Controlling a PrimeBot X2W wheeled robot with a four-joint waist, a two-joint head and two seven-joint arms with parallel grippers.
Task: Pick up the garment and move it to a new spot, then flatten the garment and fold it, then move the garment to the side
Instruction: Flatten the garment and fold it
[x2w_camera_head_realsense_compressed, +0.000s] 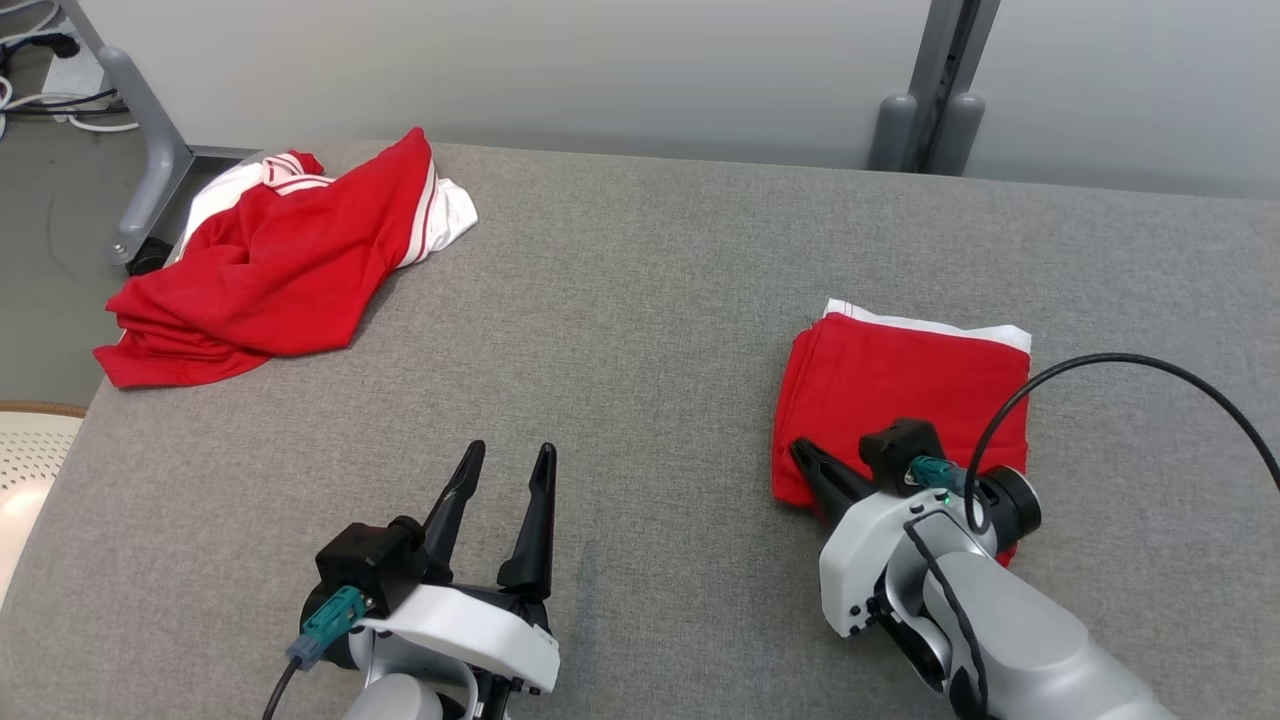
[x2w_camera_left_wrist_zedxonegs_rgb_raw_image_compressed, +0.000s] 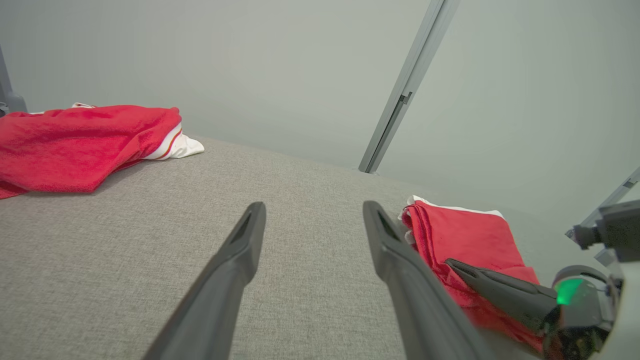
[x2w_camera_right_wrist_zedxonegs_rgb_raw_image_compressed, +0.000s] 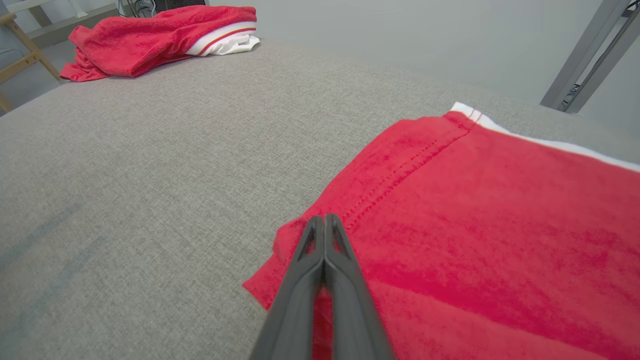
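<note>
Right wrist view: right hand (x2w_camera_right_wrist_zedxonegs_rgb_raw_image_compressed: 325, 218) is seen fully closed, tips at a corner of the folded garment (x2w_camera_right_wrist_zedxonegs_rgb_raw_image_compressed: 475, 210); left hand (x2w_camera_head_realsense_compressed: 510, 452) is held wide open, empty.

The head view looks forward and down from above the table's (x2w_camera_head_realsense_compressed: 640, 330) near edge. It is wide enough to take in both arms, the heap (x2w_camera_head_realsense_compressed: 260, 270) at far left and the folded garment (x2w_camera_head_realsense_compressed: 900, 385) at right. The left wrist view sits low over the table and looks along the left gripper (x2w_camera_left_wrist_zedxonegs_rgb_raw_image_compressed: 314, 205) toward the wall (x2w_camera_left_wrist_zedxonegs_rgb_raw_image_compressed: 300, 75). It catches the heap at its left, and the folded garment and right gripper (x2w_camera_left_wrist_zedxonegs_rgb_raw_image_compressed: 452, 264) at its right. The right wrist view looks from very near over the folded garment's corner, facing across the table to the heap. All three views share both garments.
</note>
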